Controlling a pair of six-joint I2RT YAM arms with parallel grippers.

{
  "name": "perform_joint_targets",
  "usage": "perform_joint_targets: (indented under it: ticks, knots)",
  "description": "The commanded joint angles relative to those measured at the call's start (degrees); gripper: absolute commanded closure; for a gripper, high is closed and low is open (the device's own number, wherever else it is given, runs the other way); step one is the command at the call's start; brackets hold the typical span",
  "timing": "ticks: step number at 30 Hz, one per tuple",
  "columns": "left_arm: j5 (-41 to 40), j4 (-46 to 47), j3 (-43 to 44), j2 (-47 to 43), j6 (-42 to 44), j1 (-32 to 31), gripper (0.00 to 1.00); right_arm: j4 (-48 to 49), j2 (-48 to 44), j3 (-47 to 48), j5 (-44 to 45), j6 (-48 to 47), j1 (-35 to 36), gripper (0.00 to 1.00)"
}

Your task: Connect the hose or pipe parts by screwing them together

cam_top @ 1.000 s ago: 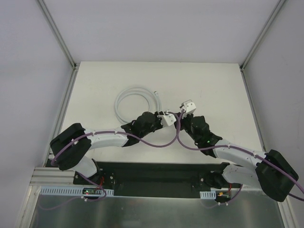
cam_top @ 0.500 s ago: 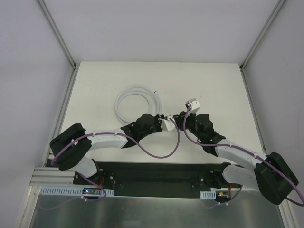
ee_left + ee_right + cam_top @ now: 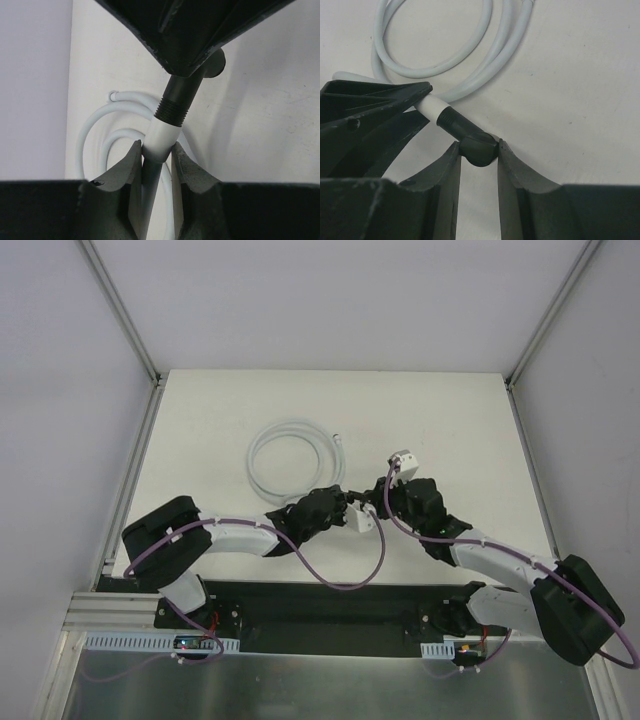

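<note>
The white hose (image 3: 262, 452) is lying in a loose coil on the table (image 3: 460, 420), in the middle of the surface and just beyond the two grippers; one tip of it (image 3: 338, 438) is resting on the table at the coil's right side, well apart from both arms; the other end is being lifted off the coil toward the near side, where the grippers are meeting.

In the left wrist view, the left gripper (image 3: 156, 152) is being pressed together on the hose's white end sleeve (image 3: 162, 140); the sleeve is being pinched between the two fingers (image 3: 125, 170), with the hose running back down between them; the coil is being seen behind, flat on the table.

The black connector (image 3: 470, 142) is being pinched at its rounded head by the right gripper (image 3: 479, 156), whose fingers (image 3: 512, 167) are closed against both sides of it; the connector's threaded stub (image 3: 172, 106) is being pointed at the white end sleeve and is touching it end to end, the two parts lying in one line; whether the thread is already engaged inside the sleeve cannot be told.

In the top view, the two grippers are being held tip to tip above the table, near its front middle; a purple cable (image 3: 340, 575) is hanging in a loop beneath them.
</note>
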Motion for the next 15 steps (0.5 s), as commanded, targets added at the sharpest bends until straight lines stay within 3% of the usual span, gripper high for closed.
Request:
perform_joint_targets:
  ticks: [1,12,15]
  knots:
    - [4.5,12.2,1.3,3.3,3.5,-2.6,1.0,11.0,-0.7,7.8,-26.5,12.0,3.8,0.99]
    - [-0.5,20.5,0.0,7.3,10.6,-6.1,1.0,9.2,2.1,10.5,-31.3,16.5,0.7,0.99]
    - [-3.6,28.0,-0.7,9.6,13.6,-7.0,1.0,9.7,2.9,10.8,-32.6,18.4,0.4,0.99]
